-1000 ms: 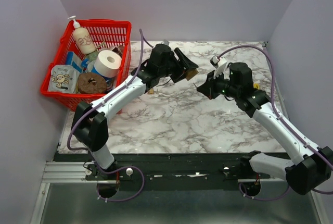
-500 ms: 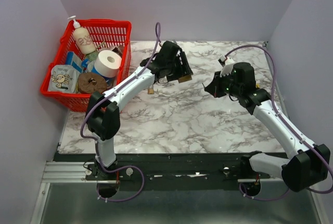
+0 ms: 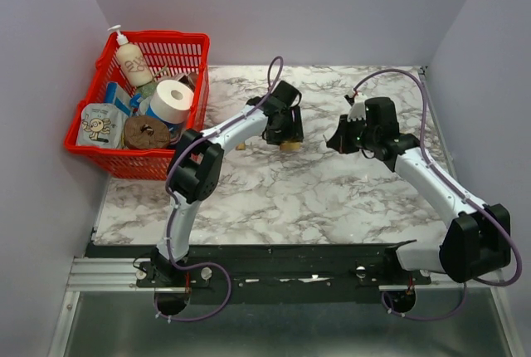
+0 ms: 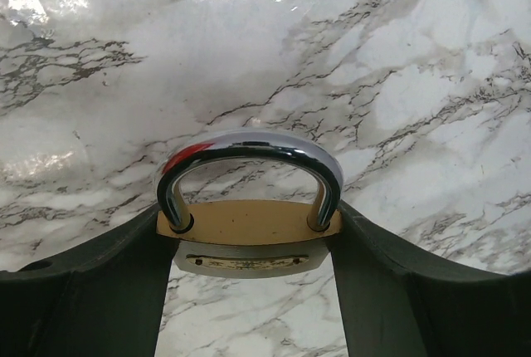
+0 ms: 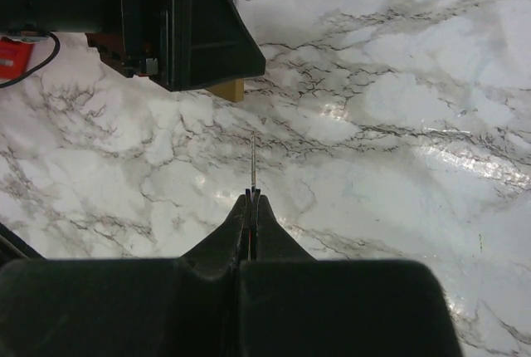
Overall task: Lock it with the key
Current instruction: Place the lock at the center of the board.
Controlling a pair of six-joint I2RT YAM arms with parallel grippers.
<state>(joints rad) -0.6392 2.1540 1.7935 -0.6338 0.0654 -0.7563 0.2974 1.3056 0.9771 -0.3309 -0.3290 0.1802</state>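
Note:
A brass padlock (image 4: 249, 237) with a chrome shackle sits clamped between my left gripper's (image 4: 253, 266) two black fingers, just above the marble. In the top view the left gripper (image 3: 286, 137) holds the padlock (image 3: 289, 145) at the table's middle back. My right gripper (image 5: 251, 199) is shut on a thin key (image 5: 252, 162), seen edge-on, its blade pointing at the left gripper and the padlock's brass corner (image 5: 226, 90). In the top view the right gripper (image 3: 333, 143) is a short gap to the right of the padlock.
A red basket (image 3: 178, 41) at the back left holds a lotion bottle (image 3: 132, 62), a paper roll (image 3: 171, 100) and other items. A small brass piece (image 3: 240, 146) lies on the marble left of the left gripper. Grey walls enclose the table.
My left gripper has swung down with the padlock, from raised at the back to low over the table's middle. My right gripper has shifted slightly, still holding the key.

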